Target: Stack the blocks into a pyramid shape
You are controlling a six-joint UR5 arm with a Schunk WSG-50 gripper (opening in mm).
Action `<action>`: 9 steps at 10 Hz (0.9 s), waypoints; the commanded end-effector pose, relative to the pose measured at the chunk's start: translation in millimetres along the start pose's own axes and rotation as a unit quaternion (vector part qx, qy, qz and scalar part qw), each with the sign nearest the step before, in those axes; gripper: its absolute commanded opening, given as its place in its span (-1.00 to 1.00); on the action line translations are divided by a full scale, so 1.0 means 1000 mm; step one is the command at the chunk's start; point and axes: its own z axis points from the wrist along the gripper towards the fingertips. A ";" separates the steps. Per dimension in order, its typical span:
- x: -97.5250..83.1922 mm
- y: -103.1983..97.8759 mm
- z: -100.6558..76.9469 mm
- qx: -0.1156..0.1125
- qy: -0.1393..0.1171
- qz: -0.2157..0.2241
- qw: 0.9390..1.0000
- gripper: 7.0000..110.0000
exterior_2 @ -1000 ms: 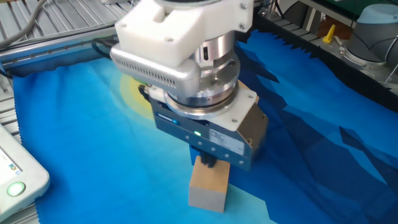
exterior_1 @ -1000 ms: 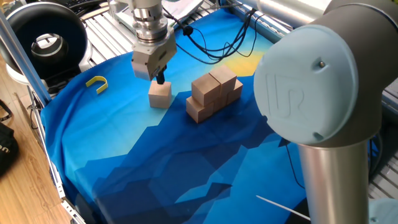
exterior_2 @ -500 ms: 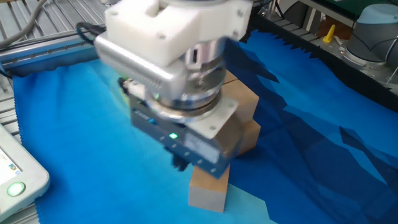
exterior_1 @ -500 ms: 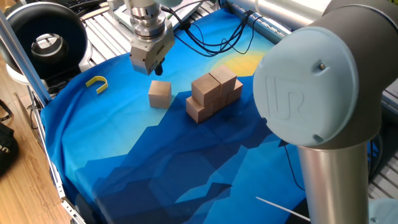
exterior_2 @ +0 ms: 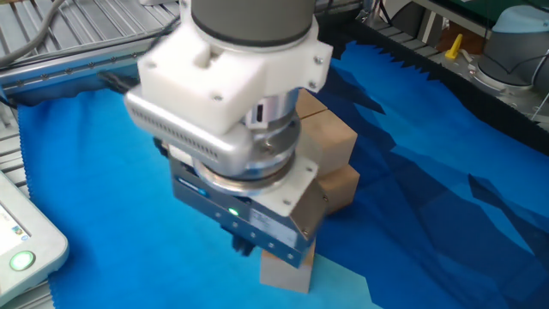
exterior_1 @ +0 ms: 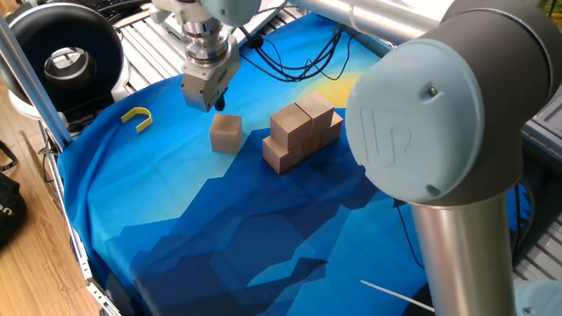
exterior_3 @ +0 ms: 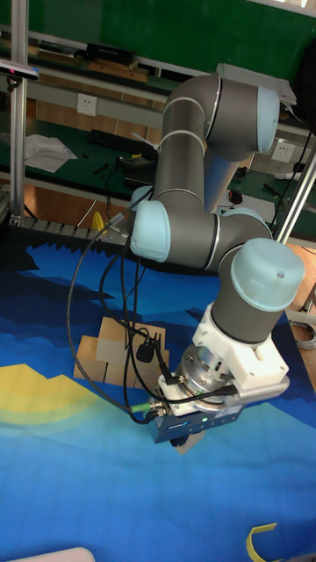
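A single plain tan wooden cube (exterior_1: pixel 226 133) is sitting alone on the blue patterned cloth (exterior_1: pixel 219 228), left of centre in one fixed view, just beside the stack of tan wooden cubes (exterior_1: pixel 302 132). The two-finger gripper (exterior_1: pixel 212 102) is hovering above it, holding nothing; how wide it is gaping I cannot tell. Judging by this, the last block is waiting: descending, grasping and lifting it onto the stack. The light blue arm joint cap (exterior_1: pixel 399 140) is showing an embossed "UR" logo.

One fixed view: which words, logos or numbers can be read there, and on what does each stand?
"UR": embossed logo on the arm's light blue joint cap.
White lettering on the black bag at the left edge: cut off, not readable.
The blocks: no marks.
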 end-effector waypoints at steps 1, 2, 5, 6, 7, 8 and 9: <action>0.026 0.036 -0.002 -0.063 0.040 0.008 0.997 -1.00; 0.038 0.045 -0.008 -0.077 0.060 0.016 0.995 -1.00; 0.062 0.061 -0.030 -0.097 0.091 0.030 0.991 -1.00; 0.065 0.064 -0.035 -0.099 0.092 0.033 0.990 -1.00; 0.066 0.064 -0.037 -0.098 0.093 0.036 0.990 -1.00; 0.058 0.053 -0.035 -0.075 0.084 0.043 0.993 -1.00; 0.050 0.027 -0.037 -0.021 0.077 0.049 0.996 -1.00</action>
